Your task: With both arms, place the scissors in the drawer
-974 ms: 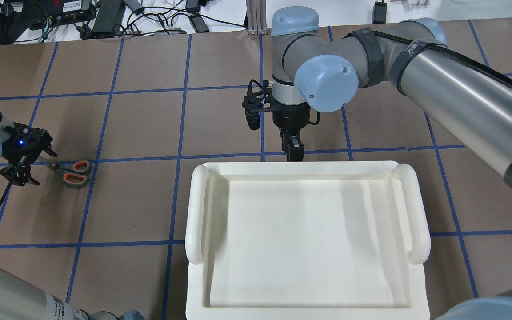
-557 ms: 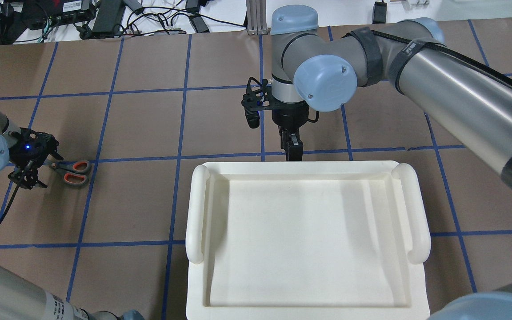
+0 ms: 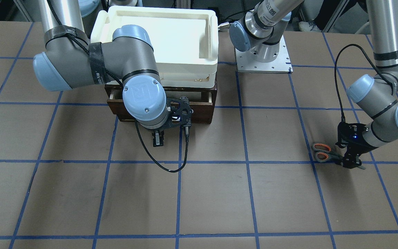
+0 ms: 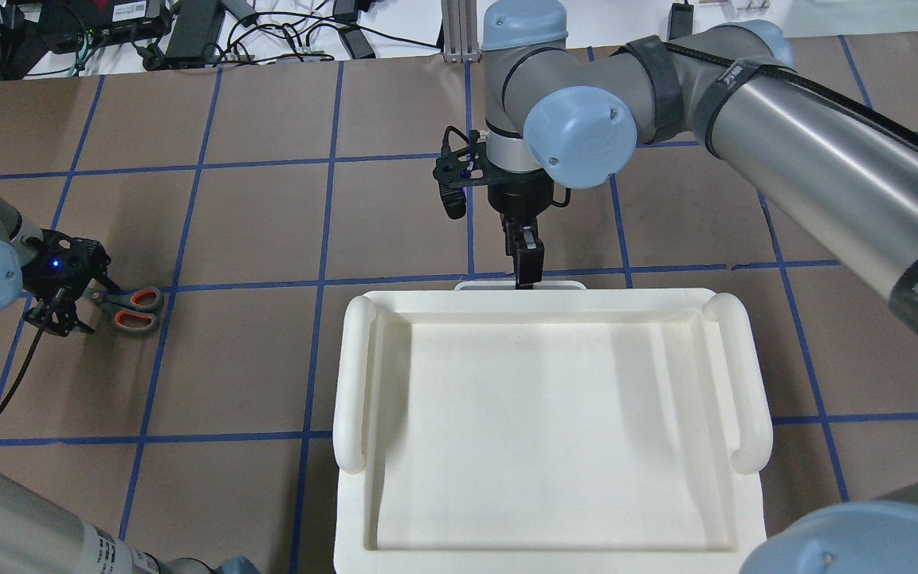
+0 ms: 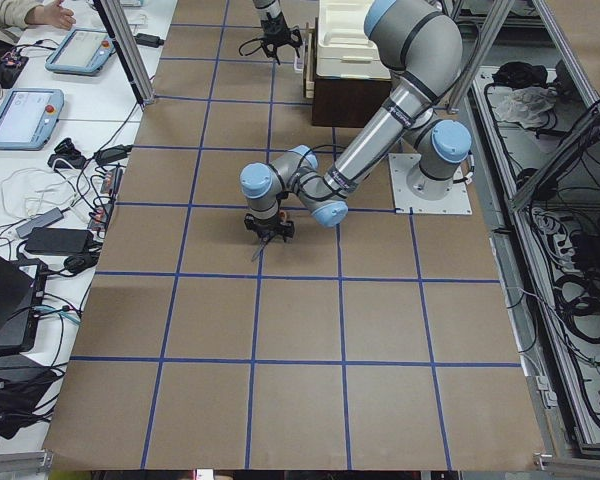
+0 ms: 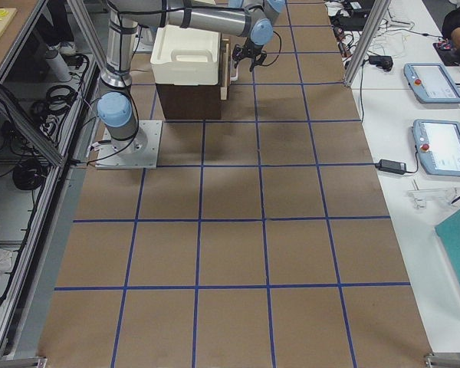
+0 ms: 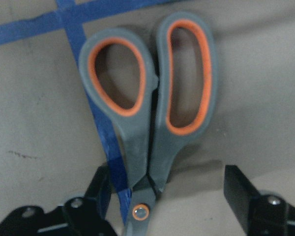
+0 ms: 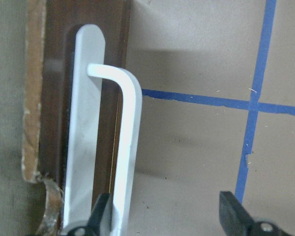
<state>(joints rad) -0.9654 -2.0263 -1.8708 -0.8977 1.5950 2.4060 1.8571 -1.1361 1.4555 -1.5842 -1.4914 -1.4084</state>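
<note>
The scissors (image 4: pixel 128 309) lie flat on the table at the left, handles pointing right; they also show in the front view (image 3: pixel 321 152). My left gripper (image 4: pixel 76 299) is low over their blades. In the left wrist view its fingers stand open on either side of the scissors (image 7: pixel 152 108) at the pivot. The dark brown drawer (image 3: pixel 199 107) sits under the white trays, slid out a little. My right gripper (image 4: pixel 524 267) is open, its fingers straddling the drawer's white bar handle (image 8: pixel 125 137), whose edge also shows in the overhead view (image 4: pixel 519 284).
Stacked white plastic trays (image 4: pixel 547 307) stand on top of the drawer unit and hide it from above. The right arm's base plate (image 3: pixel 263 62) stands beside the unit. Blue tape lines cross the brown table. A cable (image 3: pixel 164 166) hangs from my right wrist.
My right gripper has moved away from the robot, and the white handle now shows past the tray's far edge. My left gripper has shifted slightly over the scissors' blades.
</note>
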